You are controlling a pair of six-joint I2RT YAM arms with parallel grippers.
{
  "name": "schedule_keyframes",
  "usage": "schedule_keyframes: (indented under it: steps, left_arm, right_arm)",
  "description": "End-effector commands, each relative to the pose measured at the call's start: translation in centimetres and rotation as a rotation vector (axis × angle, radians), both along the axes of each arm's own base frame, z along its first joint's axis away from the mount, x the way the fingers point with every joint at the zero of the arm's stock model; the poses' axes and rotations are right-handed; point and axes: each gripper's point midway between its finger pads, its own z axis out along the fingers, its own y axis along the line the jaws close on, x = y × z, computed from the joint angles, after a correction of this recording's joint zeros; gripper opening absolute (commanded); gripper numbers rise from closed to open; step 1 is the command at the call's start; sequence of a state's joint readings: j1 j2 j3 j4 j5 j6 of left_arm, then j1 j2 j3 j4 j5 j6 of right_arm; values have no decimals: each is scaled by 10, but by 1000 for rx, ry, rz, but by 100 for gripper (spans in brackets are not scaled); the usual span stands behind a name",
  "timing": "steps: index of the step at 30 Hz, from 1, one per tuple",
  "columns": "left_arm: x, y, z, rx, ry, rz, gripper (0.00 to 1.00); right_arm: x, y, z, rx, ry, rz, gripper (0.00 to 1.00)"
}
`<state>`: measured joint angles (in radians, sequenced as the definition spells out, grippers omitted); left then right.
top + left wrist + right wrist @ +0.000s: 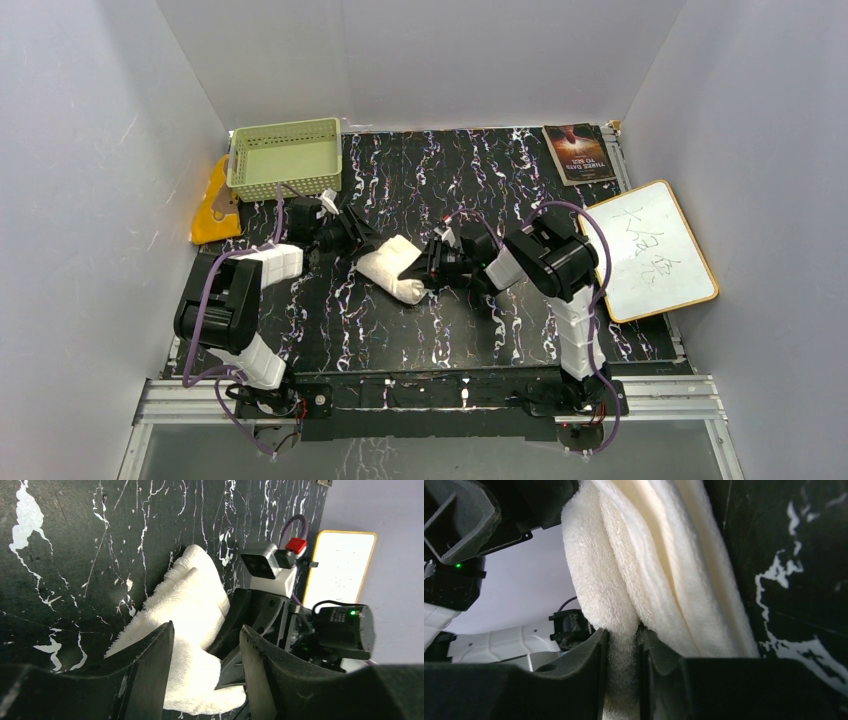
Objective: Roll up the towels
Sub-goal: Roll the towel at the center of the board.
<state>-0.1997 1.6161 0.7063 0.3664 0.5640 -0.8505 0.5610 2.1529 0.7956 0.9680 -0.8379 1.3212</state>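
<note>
The cream-white towel lies partly rolled in the middle of the black marbled mat, between my two grippers. My left gripper is at its far-left end with jaws apart; in the left wrist view the towel lies under and between the open fingers. My right gripper is at the towel's near-right end. In the right wrist view it is shut on a fold of the towel. The orange-yellow towel lies off the mat's left edge, beside the basket.
A pale green slotted basket stands at the back left. A dark book lies at the back right. A white board with a yellow rim lies at the right. Grey walls close in three sides.
</note>
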Motion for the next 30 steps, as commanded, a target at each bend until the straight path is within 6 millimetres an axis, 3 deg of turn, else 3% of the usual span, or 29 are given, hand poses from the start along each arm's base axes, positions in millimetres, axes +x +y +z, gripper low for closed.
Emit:
schedule_keyframes:
  steps: [1,4,8,11,17,22,26,30]
  left_arm:
    - [-7,5,-18,80,8,5,49]
    - [-14,5,-29,111,23,8,49]
    - [-18,-1,-40,135,38,7,49]
    - [-20,-3,-47,155,50,6,49]
    - [-19,-5,-51,184,60,-3,49]
    - [-18,-8,-53,193,65,-16,49]
    - [-18,-11,-56,196,72,-26,49]
    - [-19,-12,-59,200,81,-35,49]
  right_arm:
    - [27,-7,-6,-209,-150,-56,28]
    - [40,-20,-7,-391,-253,-54,48]
    - [60,-35,6,-590,-463,-27,60]
    - [69,-39,30,-670,-658,-4,64]
    - [65,-44,92,-736,-1065,9,75]
    - [42,-35,128,-662,-1437,83,78]
    - [12,-27,112,-603,-1632,384,77]
    - [5,-24,95,-661,-1819,575,76]
